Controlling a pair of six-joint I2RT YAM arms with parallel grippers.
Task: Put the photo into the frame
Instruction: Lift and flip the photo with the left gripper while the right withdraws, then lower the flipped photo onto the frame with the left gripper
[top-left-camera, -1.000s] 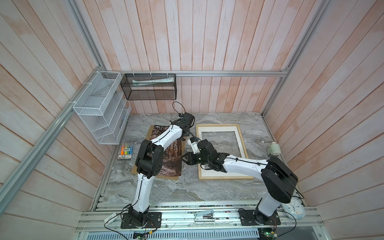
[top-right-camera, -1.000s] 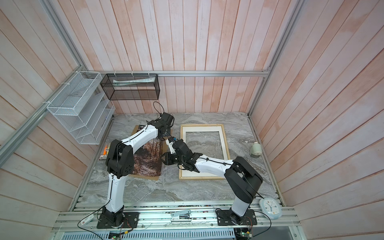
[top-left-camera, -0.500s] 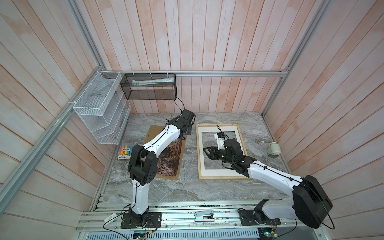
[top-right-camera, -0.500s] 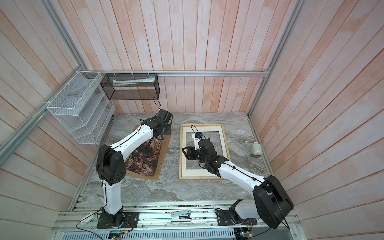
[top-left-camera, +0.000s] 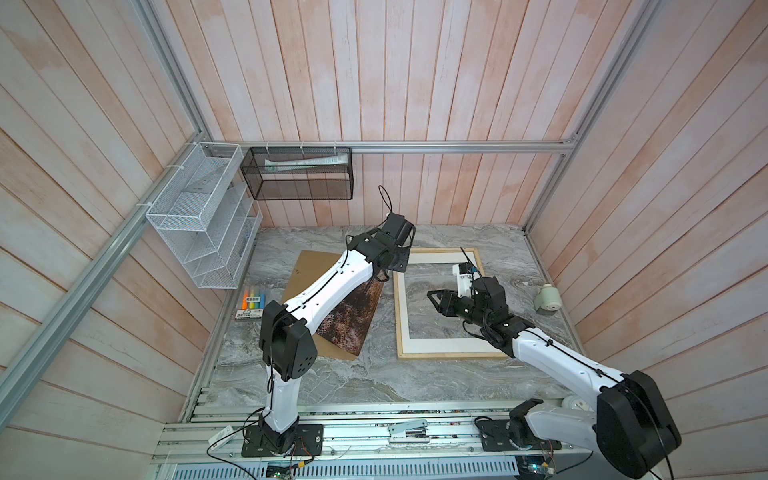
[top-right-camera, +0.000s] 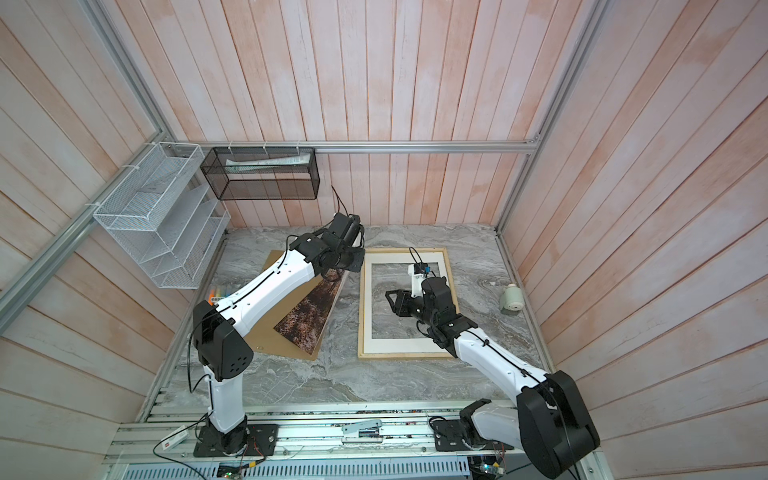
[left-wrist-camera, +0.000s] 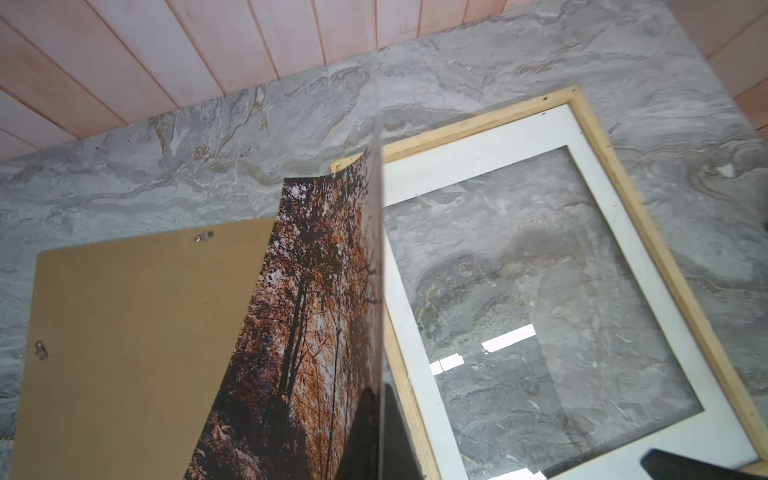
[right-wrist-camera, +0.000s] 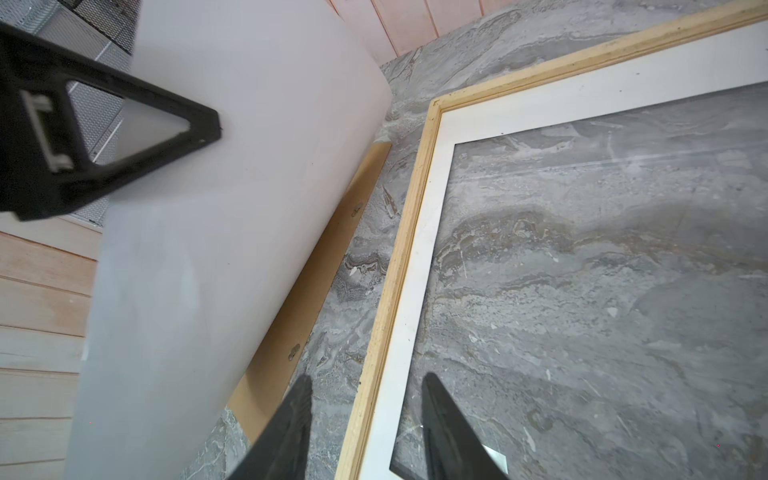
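The photo (top-left-camera: 353, 316), an autumn forest print, stands tilted over the brown backing board (top-left-camera: 307, 266), its right edge raised. My left gripper (left-wrist-camera: 380, 436) is shut on that raised edge; in a top view it (top-left-camera: 386, 270) hangs by the frame's far left corner. The right wrist view shows the photo's white back (right-wrist-camera: 228, 208). The frame (top-left-camera: 449, 355), pale wood with a white mat (top-left-camera: 449, 345) inside, lies flat to the right. My right gripper (top-left-camera: 434, 299) hovers open over the frame's opening, its fingers either side of the left strip (right-wrist-camera: 399, 270) in the right wrist view, holding nothing.
A pack of coloured markers (top-left-camera: 251, 303) lies left of the backing board. A white wire rack (top-left-camera: 199, 224) and a black mesh basket (top-left-camera: 299, 174) hang on the walls. A small pale device (top-left-camera: 548, 301) sits by the right wall.
My right gripper has left the photo's edge and swung right, over the frame's opening. The left gripper has raised the photo's right edge, tilting the print more steeply.
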